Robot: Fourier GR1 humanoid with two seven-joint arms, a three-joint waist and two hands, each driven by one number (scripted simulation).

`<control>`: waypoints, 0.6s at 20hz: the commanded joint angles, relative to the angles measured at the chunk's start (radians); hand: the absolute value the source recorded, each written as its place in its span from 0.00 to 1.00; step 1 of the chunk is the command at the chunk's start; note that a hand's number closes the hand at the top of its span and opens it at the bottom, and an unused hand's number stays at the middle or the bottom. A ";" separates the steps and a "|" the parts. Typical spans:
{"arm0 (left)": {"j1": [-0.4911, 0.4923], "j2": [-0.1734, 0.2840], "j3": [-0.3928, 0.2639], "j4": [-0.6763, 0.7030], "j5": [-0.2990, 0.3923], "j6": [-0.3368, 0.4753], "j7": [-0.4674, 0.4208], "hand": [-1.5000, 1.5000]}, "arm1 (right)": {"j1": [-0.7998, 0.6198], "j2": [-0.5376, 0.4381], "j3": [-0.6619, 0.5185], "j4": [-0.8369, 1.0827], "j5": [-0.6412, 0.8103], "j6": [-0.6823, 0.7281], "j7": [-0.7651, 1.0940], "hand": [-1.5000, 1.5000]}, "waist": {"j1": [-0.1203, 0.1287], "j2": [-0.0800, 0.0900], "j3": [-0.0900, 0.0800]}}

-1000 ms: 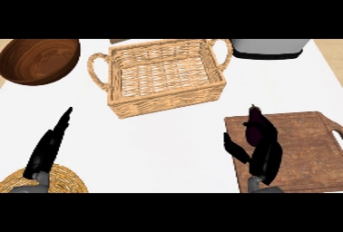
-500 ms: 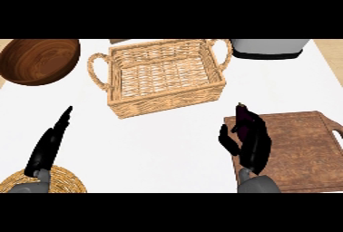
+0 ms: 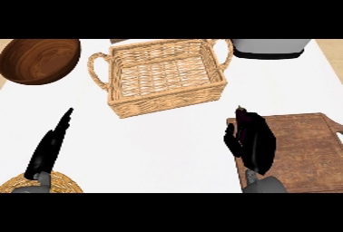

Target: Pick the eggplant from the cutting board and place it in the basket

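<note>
Head view: eggplant in right robot hand

Place: we take this for a kitchen, seen from above a white counter.
Food prep: we see a wooden cutting board at the right.
Tableware: a dark wooden bowl sits at the far left.
Storage: a wicker basket with two handles.
Mat: a woven round mat.
Appliance: a grey-and-black vessel at the far edge.
</note>
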 commanded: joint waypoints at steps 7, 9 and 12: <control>0.025 0.002 0.003 -0.033 0.004 -0.015 0.012 0.50 | -0.216 -0.200 0.023 -0.299 -0.106 0.623 -0.041 1.00 | -0.001 0.003 0.006; -0.002 0.008 0.023 0.013 0.001 -0.004 0.004 0.50 | -0.123 -0.253 0.033 -0.502 -0.112 0.630 -0.050 1.00 | -0.022 0.000 0.006; 0.012 0.011 0.040 0.036 0.007 0.002 -0.047 0.50 | -0.190 -0.297 -0.031 -0.634 -0.141 0.746 -0.009 1.00 | -0.019 0.001 0.005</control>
